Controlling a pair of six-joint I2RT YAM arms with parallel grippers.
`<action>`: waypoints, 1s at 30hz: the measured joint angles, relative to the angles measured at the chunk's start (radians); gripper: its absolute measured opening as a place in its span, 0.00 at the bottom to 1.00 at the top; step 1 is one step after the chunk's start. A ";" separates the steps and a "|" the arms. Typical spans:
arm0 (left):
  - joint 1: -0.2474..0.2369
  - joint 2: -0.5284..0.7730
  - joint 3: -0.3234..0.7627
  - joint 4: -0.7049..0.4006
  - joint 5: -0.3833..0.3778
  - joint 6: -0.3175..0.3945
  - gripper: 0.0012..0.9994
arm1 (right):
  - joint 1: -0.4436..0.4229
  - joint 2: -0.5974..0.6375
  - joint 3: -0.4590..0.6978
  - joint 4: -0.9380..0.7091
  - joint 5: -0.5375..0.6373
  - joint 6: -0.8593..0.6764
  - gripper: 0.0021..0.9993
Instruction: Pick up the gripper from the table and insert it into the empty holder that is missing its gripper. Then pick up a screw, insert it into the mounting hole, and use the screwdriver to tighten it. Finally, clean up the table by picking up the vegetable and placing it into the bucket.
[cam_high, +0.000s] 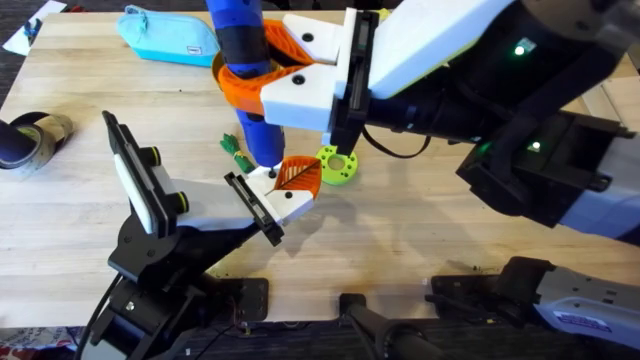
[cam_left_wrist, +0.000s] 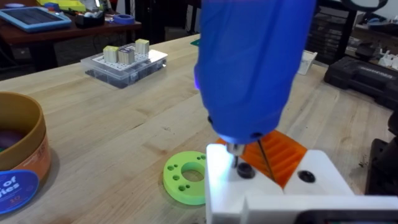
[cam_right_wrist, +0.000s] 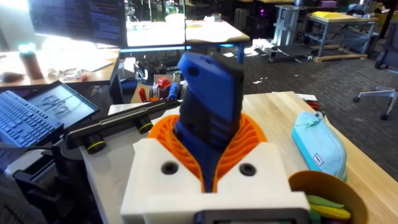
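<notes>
The right gripper (cam_high: 268, 82), white with orange ribbed pads (cam_right_wrist: 239, 134), is clamped on the thick bright-blue cylindrical screwdriver (cam_high: 243, 60), held upright with its tip on the white wedge-shaped holder (cam_high: 275, 195). The small orange ribbed finger piece (cam_high: 298, 175) sits in that holder. Whether the left gripper is wide or narrow cannot be told. A slim green toy vegetable (cam_high: 235, 150) and lime-green round disc (cam_high: 338, 165) lie on the wooden worktop (cam_high: 420, 230) beside it.

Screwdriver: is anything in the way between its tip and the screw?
Nothing visible does. The right tool holds the screwdriver upright, and its tip appears to sit right on the black screw in the white base of the gripper.
</notes>
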 joint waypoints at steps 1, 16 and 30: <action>0.000 0.000 0.000 -0.002 -0.001 -0.001 0.01 | 0.000 0.000 0.000 -0.006 0.000 0.000 0.05; 0.000 0.000 0.000 -0.003 -0.004 -0.005 0.01 | -0.002 -0.048 -0.008 0.052 0.003 0.000 0.05; 0.000 0.000 0.000 -0.003 -0.004 -0.005 0.01 | -0.002 -0.116 -0.009 0.057 -0.001 0.000 0.05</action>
